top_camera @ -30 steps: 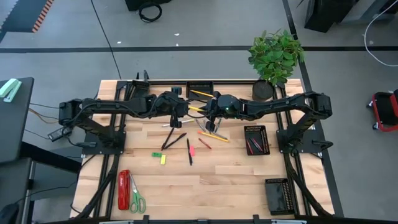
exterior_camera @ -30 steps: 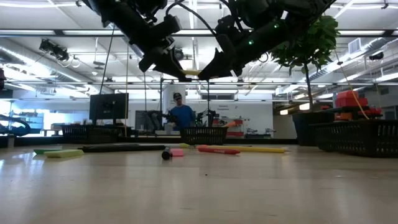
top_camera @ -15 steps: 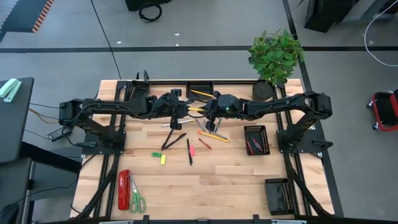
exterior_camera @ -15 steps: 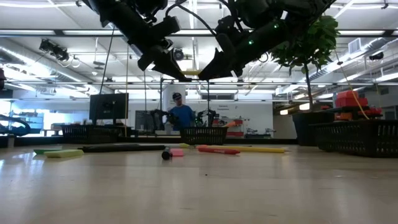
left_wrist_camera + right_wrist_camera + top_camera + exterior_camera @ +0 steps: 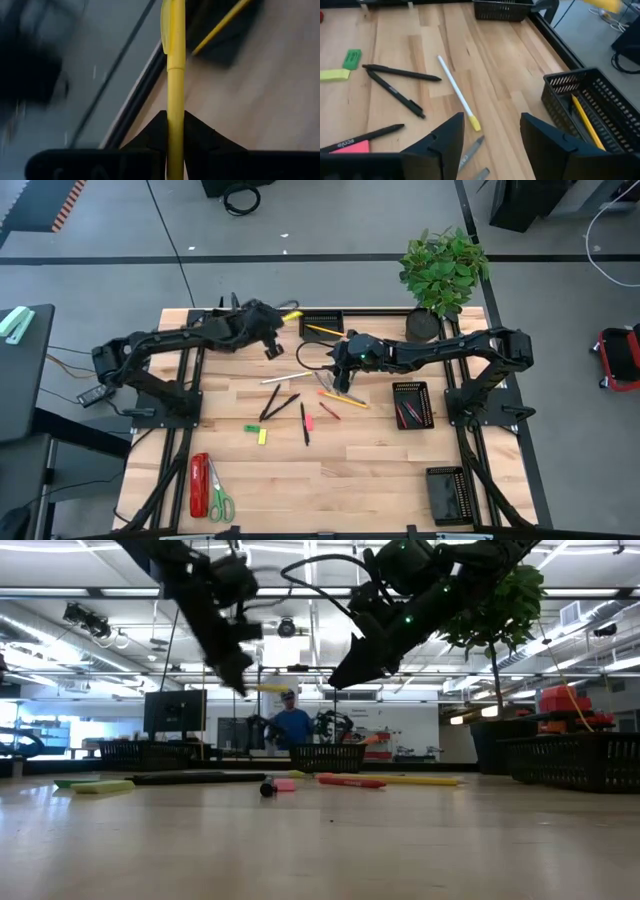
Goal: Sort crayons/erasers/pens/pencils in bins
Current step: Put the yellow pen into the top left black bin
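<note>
One pencil: yellow pencil (image 5: 174, 75) clamped in left tool (image 5: 272, 332), near worktop's far edge
Right tool (image 5: 490, 137): open, empty
Risk: overshooting far bin (image 5: 322, 322), dropped off-edge

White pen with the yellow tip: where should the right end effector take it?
Grip the white pen mid-shaft, from straight above, jaws across its width. It lies flat on the table, apart from the black pens, so the middle is clear. The right end effector is open.
</note>
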You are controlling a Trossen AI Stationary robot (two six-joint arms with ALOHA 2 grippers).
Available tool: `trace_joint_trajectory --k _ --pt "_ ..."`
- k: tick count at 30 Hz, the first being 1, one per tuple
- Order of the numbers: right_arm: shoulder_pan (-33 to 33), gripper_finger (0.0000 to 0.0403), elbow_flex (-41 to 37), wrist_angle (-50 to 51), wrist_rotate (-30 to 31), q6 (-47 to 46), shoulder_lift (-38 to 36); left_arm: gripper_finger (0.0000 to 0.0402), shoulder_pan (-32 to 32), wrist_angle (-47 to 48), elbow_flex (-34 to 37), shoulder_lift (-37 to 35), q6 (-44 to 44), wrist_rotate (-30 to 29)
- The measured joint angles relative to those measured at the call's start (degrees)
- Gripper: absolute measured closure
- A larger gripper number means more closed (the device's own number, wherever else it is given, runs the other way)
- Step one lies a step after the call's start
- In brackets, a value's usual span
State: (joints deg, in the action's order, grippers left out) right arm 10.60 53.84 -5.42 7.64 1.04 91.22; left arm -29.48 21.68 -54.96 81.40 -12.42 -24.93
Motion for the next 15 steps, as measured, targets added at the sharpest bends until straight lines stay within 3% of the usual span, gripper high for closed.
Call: trace_joint_trajectory --k 5,8,11,15 --pt "0.9 0.0203 0.0 2.7 0.0 0.3 0.0 0.0357 -4.4 9.5 0.0 -0.6 9.0 -2.0" --pt "1.6 0.0203 -0.4 3.1 0.0 0.6 0.0 0.0358 -4.7 16.3 0.0 -1.9 12.2 -6.9" --pt "2.6 0.0203 -2.8 -0.4 0.1 1.5 0.0 0.0358 -4.9 23.7 0.0 -4.7 15.6 -11.7" --pt "4.3 0.0203 -7.0 -7.8 -0.6 1.6 0.0 0.0358 -5.2 33.4 0.0 -9.0 22.2 -13.5"
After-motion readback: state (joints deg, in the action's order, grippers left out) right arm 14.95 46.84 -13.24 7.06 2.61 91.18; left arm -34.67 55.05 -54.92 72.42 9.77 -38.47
